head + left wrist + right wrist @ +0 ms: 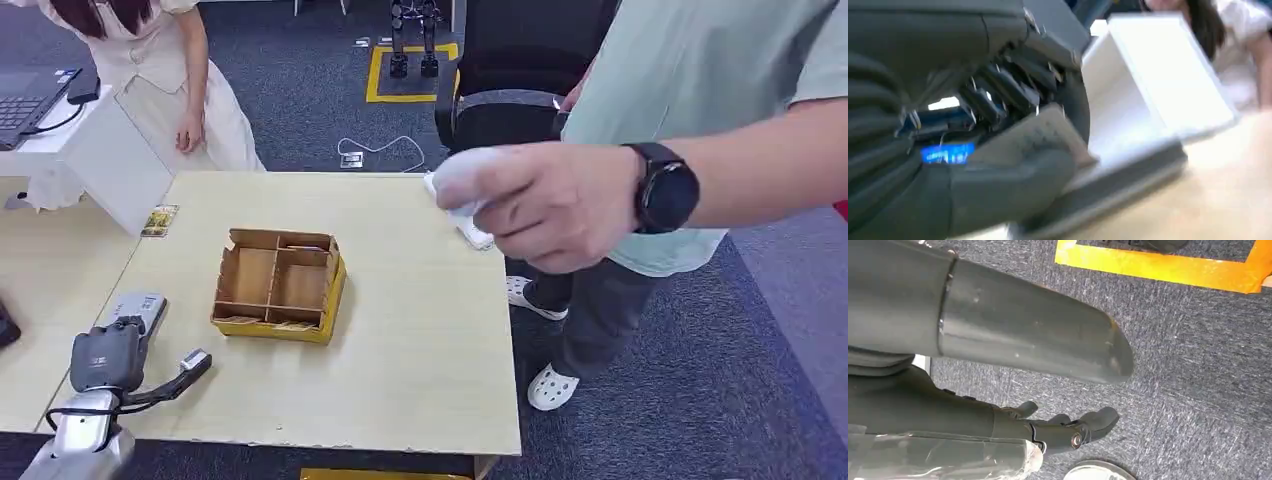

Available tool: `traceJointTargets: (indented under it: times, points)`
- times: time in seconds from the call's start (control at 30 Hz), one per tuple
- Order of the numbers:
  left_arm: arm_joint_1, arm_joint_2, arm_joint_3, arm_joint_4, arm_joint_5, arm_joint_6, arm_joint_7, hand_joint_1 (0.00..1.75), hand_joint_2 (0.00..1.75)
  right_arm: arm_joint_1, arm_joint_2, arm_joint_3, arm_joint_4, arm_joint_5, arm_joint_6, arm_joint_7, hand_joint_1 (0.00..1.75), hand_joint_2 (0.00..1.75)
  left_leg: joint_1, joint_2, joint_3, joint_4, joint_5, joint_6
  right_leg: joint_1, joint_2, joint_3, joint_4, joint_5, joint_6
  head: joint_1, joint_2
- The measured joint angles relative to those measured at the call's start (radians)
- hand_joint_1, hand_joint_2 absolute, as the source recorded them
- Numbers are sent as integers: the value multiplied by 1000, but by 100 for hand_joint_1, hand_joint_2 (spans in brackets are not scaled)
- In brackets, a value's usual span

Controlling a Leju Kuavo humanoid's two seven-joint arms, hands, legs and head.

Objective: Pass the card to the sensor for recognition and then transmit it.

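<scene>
Left hand (105, 355) is down in the lower left of the head view, sitting over a grey reader-looking device (135, 308) at the worktop's left edge. In the left wrist view the fingers (1013, 90) are curled above a flat grey slab with a blue glow under them. It's blurry, so I honestly can't tell if they're pinching the card or holding nothing. I can't pick out the card for sure anywhere, so best guess is it's in that hand at the sensor.

So my read: this is the scan step. Next would be lifting off the reader and passing the card on, which needs a steady grip on something thin.

Right hand (1068, 432) hangs over the carpet, fingers nearly straight, nothing in it.

Out from there: pale wood worktop (420, 340) with a divided cardboard box (279, 285) mid-left, and a small picture card (159, 220) by a white panel at upper left. A person's hand (545, 205) with a black watch reaches in from the right holding something white. Another person stands at upper left. Dark blue carpet, yellow floor tape up top.
</scene>
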Motion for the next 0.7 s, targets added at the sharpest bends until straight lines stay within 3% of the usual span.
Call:
traceJointTargets:
  times: [0.07, 0.17, 0.2, 0.4, 0.7]
  points:
    - [-5, -3, 10, -4, 60, 13, -48, 175, 175, 0, 0, 0, 0, 3, 0, 1, 0, 0, 0, -1, 0, 0, 1, 0, 0, 0, 0, 0, 0, 0, 0, 0]
    - [0, -28, 46, -79, 286, 37, -211, 175, 175, 0, 0, 0, 0, 14, 0, 10, 0, 0, 0, -2, 0, 1, 2, 0, 0, -1, -1, 0, 0, 0, -1, 0]
    - [-1, -36, 56, -117, 338, 36, -238, 175, 175, 0, 0, 0, 0, 16, 0, 13, 0, 0, 0, -3, -1, 1, 2, -1, 0, -2, -1, 0, 0, 0, 0, 0]
    - [-74, -44, 60, -279, 349, 10, -195, 175, 175, 0, 0, 11, 0, 27, 1, 29, 0, 0, 0, -3, -3, 1, 3, -1, 0, -2, -1, 0, 1, -1, 1, 0]
    - [-192, -19, 59, -292, 214, 34, -121, 175, 175, -1, 0, 24, 0, 32, 2, 30, 0, 0, 1, -3, -3, 1, 3, -1, 0, -2, -3, 0, 1, -1, 1, 0]
